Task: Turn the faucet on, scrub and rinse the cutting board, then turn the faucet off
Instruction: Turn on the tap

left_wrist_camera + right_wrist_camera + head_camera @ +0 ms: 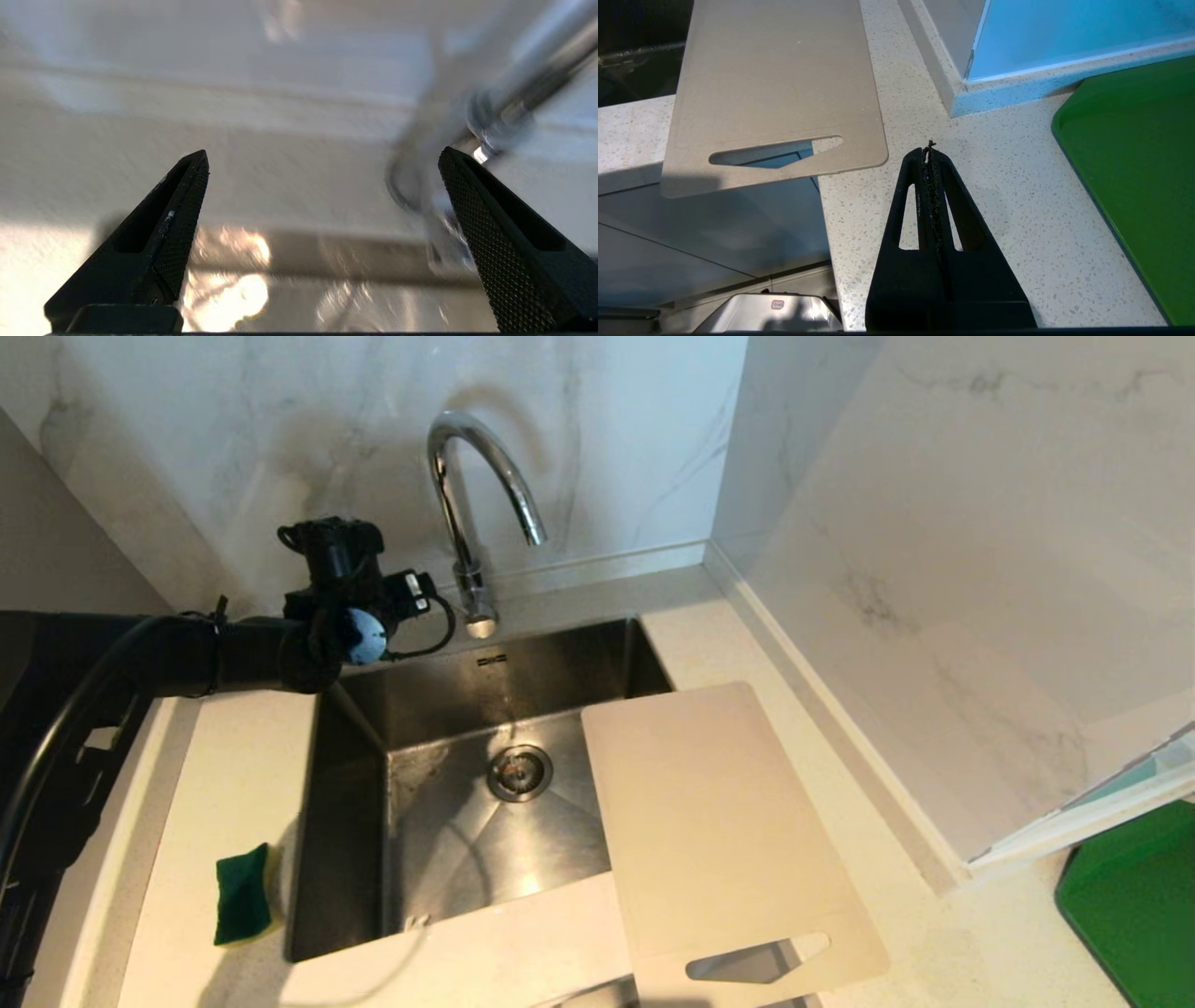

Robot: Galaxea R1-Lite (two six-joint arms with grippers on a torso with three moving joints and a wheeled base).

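My left arm [187, 653] reaches across the far left counter, its pincer [322, 161] spread wide beside the faucet [471, 495] base.

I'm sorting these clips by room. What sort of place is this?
Most likely a home kitchen, at the sink corner: a steel sink set into a speckled counter, a chrome faucet against marble-look walls, and a cutting board and sponge beside the basin.
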